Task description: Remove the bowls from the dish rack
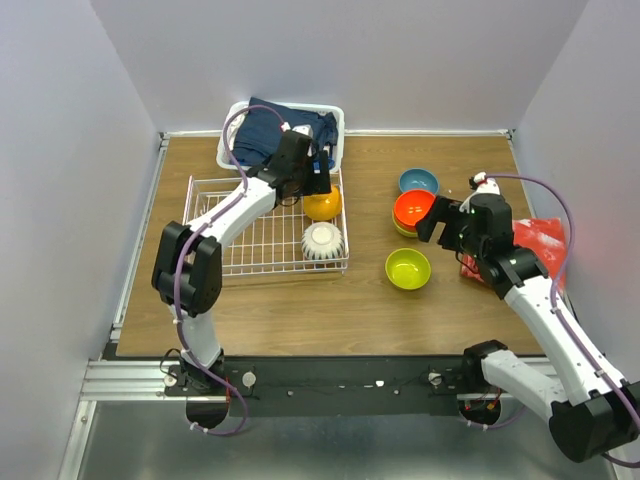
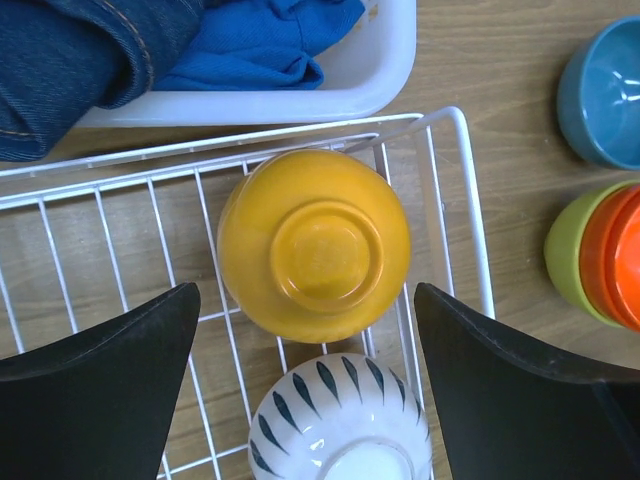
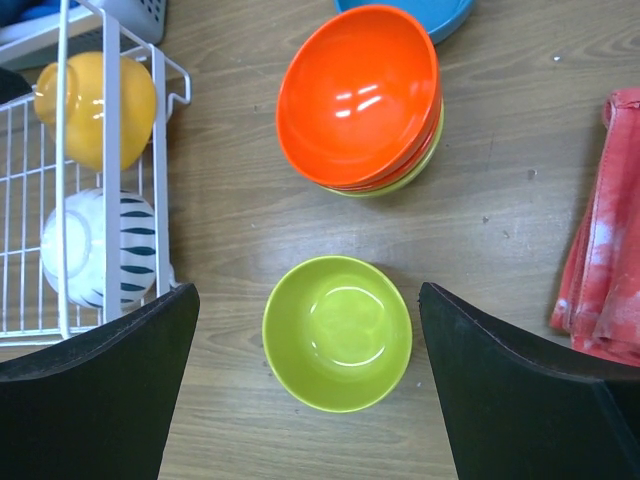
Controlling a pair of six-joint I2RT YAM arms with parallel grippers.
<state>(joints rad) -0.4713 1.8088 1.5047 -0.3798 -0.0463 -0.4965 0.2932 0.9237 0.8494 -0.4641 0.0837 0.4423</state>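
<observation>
glossy orange-yellow round bowl (image 2: 313, 245) sits inverted, as if draining, at 2 o'clock in the white wire dish rack (image 1: 225, 215), with the ribbed white bowl (image 2: 340, 420) at its 6. left gripper (image 2: 305, 300) hangs over it, jaws spread wide, probably to straddle it. right gripper (image 3: 310, 295) is agape and empty over the lime-green bowl (image 3: 337, 333).

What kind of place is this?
Likely a robot test booth, not a home kitchen: bare white walls enclose a wooden table, with a dish rack and bowls set out.
</observation>
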